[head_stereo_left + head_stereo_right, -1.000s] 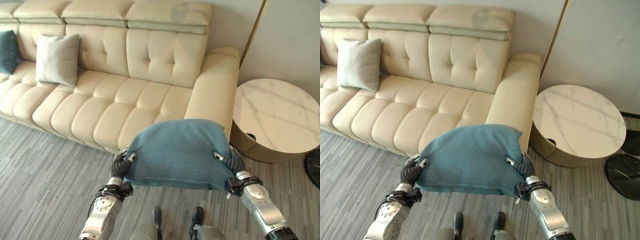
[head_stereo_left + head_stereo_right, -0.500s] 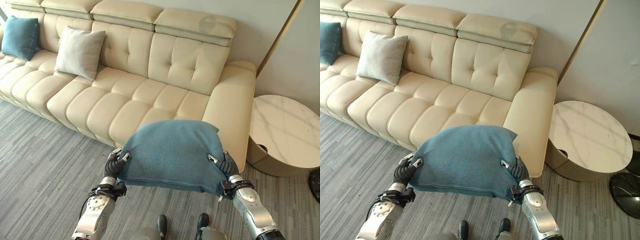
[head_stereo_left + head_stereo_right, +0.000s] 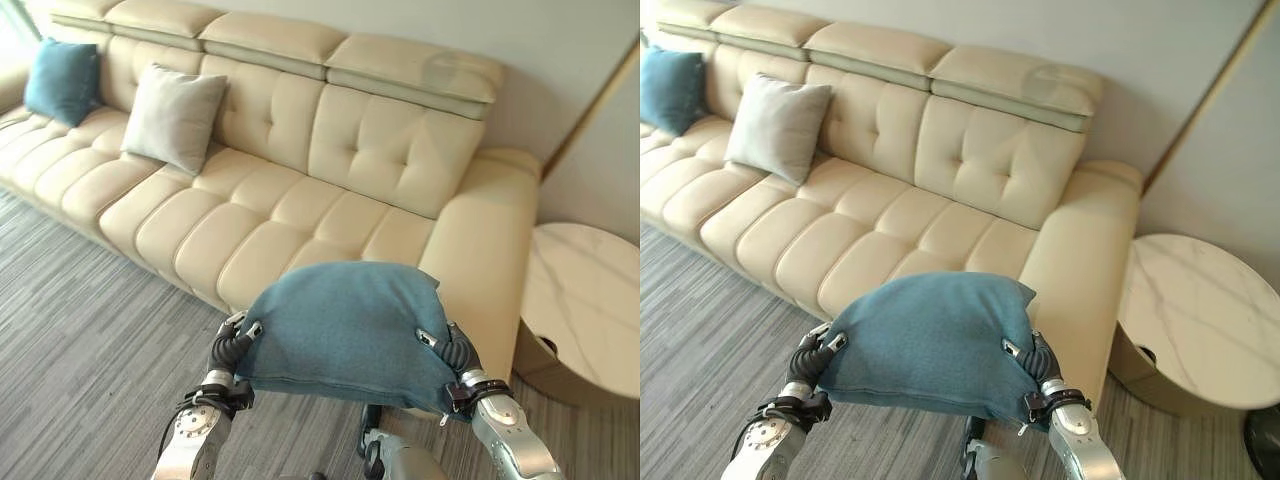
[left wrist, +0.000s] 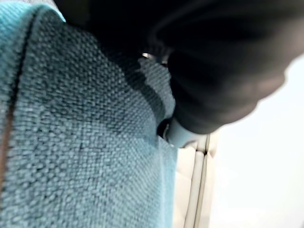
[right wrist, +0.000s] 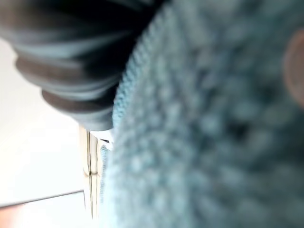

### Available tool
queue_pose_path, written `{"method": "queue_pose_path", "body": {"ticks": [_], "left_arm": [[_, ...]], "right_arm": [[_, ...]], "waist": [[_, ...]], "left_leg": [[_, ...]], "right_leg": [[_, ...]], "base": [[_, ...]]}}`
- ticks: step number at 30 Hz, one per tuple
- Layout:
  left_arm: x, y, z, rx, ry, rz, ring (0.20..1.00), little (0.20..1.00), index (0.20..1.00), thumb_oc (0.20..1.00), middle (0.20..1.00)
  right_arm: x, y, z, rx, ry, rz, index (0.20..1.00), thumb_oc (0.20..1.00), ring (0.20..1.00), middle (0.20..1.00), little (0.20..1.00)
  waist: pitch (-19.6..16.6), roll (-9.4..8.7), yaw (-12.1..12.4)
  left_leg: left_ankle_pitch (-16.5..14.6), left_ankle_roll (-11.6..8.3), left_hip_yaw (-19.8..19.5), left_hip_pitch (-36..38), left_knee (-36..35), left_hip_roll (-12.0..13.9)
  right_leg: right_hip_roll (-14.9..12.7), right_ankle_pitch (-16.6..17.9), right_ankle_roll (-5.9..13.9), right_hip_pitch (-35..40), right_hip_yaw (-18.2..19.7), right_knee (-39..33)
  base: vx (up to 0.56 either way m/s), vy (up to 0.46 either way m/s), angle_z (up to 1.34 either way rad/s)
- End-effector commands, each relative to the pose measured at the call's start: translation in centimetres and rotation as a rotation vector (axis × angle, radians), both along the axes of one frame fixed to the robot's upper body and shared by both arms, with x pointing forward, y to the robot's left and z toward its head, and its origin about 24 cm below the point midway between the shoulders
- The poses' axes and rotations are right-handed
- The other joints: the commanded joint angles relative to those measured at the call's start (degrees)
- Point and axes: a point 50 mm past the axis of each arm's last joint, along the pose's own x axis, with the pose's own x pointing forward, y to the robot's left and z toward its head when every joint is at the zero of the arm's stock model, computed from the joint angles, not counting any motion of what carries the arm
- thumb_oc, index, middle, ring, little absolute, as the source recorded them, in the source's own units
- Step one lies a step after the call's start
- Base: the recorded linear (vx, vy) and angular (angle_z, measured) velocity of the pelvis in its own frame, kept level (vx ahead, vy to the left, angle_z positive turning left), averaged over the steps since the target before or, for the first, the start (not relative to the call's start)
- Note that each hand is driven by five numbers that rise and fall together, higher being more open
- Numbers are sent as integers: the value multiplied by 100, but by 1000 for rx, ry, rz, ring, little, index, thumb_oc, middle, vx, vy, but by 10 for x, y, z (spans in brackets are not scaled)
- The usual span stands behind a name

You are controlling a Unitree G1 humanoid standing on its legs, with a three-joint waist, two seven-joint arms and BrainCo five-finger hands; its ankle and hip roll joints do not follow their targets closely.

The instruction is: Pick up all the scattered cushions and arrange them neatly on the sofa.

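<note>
Up front, off the floor: big teal cushion [image 3: 345, 325], carried between both arms, just short of the sofa's front edge, level w/ the right-end seat.
Left robot hand [image 3: 238, 338]: at the cushion's left side, dark ribbed cover showing, thumb tip on top of the fabric; fingers tucked under the cushion, so can't tell if they're curled or straight.
Right robot hand [image 3: 447, 348]: same story on the cushion's right side, thumb tip resting on top, fingers buried under it, grip can't be read.
Left wrist view: teal weave pressed right up against the dark cover; sliver of cream sofa past it.
Right wrist view: teal fabric pressed against the ribbed cover, too close to make out fingers.
Sofa [image 3: 330, 170]: cream, tufted back, long, running off to the left; right-end seats bare.
Grey cushion [image 3: 175, 117]: upright, leaning on the sofa back, left of centre.
Small teal cushion [image 3: 62, 82]: also propped on the back, further left, near the grey one but not touching.
Round counter [image 3: 1203, 320]: marble-look top, just beside the sofa's right armrest.
Floor [image 3: 80, 330]: grey striped carpet.
</note>
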Motion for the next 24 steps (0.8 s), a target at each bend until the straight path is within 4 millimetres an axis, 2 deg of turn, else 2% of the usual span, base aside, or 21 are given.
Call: {"method": "queue_pose_path", "body": {"ticks": [1,3,4,7,8,9,10,11,12,13,16,18,19,20,21,23,24], "left_arm": [[28,-11,54,-4,-292,-86,200,200,200,200,200],[29,-13,55,-2,-300,-91,200,200,200,200,200],[30,-15,56,-2,-305,-97,200,200,200,200,200],[33,-19,59,-11,-320,-101,200,200,200,200,200],[35,-21,60,-8,-324,-98,200,200,200,200,200],[37,-24,62,-15,-339,-92,200,200,200,200,200],[38,-27,63,-23,-348,-100,200,200,200,200,200],[39,-28,63,-15,-350,-116,200,200,200,200,200],[39,-28,63,-15,-349,-117,200,200,200,200,200],[40,-25,65,11,-347,-126,200,200,200,200,200],[39,-11,68,62,-348,-96,200,200,200,200,200],[37,-2,68,83,-340,-64,200,200,200,200,200],[33,2,63,97,-320,-53,200,200,200,200,200],[34,5,65,115,-332,-29,200,200,200,200,200],[39,3,68,120,-353,-2,200,200,200,200,200],[53,-1,81,161,-417,20,200,200,200,200,200],[64,-4,94,170,-477,40,200,200,200,200,200]], "right_arm": [[23,8,45,87,-243,3,200,200,200,200,200],[25,6,48,76,-258,-6,200,200,200,200,200],[27,5,50,69,-264,-7,200,200,200,200,200],[30,4,51,44,-270,-21,200,200,200,200,200],[32,3,52,30,-274,-28,200,200,200,200,200],[33,2,50,9,-268,-47,200,200,200,200,200],[32,3,48,2,-263,-44,200,200,200,200,200],[30,2,45,-6,-251,-50,200,200,200,200,200],[30,2,45,-6,-251,-50,200,200,200,200,200],[29,2,42,-6,-237,-58,200,200,200,200,200],[34,15,44,18,-244,-16,200,200,200,200,200],[36,23,45,45,-248,2,200,200,200,200,200],[35,28,43,50,-238,25,200,200,200,200,200],[40,29,49,38,-268,32,200,200,200,200,200],[48,35,63,32,-333,32,200,200,200,200,200],[67,52,95,43,-469,34,200,200,200,200,200],[77,68,117,67,-549,54,200,200,200,200,200]], "waist": [[-358,-331,-72],[-336,-404,-32],[-310,-394,-15],[-207,-297,96],[-151,-263,144],[-98,-180,187],[-160,-107,163],[-265,-58,111],[-263,-60,118],[-368,-119,62],[-385,-169,130],[-369,-164,280],[-422,-242,311],[-416,-267,339],[-375,-245,365],[-267,-136,377],[-175,-70,383]], "left_leg": [[350,-174,320,-87,-618,394],[189,-153,304,-351,-826,348],[262,-197,264,-488,-985,328],[815,-374,-13,-991,-1420,309],[962,-398,-185,-1135,-1544,260],[1158,-500,-584,-1426,-1732,150],[1221,-487,-704,-1297,-1927,198],[1352,-467,-652,-1100,-2000,270],[1347,-466,-646,-1096,-1996,270],[1159,-346,-489,-994,-1737,176],[863,-175,-58,-862,-1417,235],[750,-141,174,-810,-1315,378],[729,-86,316,-681,-1415,244],[707,-69,386,-679,-1375,129],[686,-79,362,-658,-1458,52],[714,-56,346,-817,-1532,11],[744,-55,347,-1008,-1549,4]], "right_leg": [[-228,-681,1437,559,176,-129],[-298,-716,1468,684,299,-189],[-312,-736,1477,748,347,-218],[-293,-851,1476,907,465,-217],[-277,-917,1468,940,539,-172],[-245,-1051,1480,1029,781,-99],[-211,-1096,1483,1042,897,-45],[-296,-1147,1533,1102,939,2],[-298,-1151,1534,1104,945,5],[-568,-1140,1635,1138,1153,125],[-819,-1006,1774,877,1319,484],[-977,-934,1745,788,928,616],[-821,-852,1658,730,624,471],[-748,-808,1658,675,460,291],[-638,-823,1618,627,497,162],[-631,-644,1606,409,493,19],[-634,-544,1619,212,513,-47]], "base": [[137,35,-39],[124,72,-51],[97,122,-48],[68,151,-56],[162,314,-67],[192,393,-42],[249,522,-42],[143,312,-80],[250,497,-95],[198,408,-70],[82,359,-87],[-7,201,-140],[65,275,-123],[134,264,-89],[72,83,-46],[-37,23,42],[-161,5,30]]}}
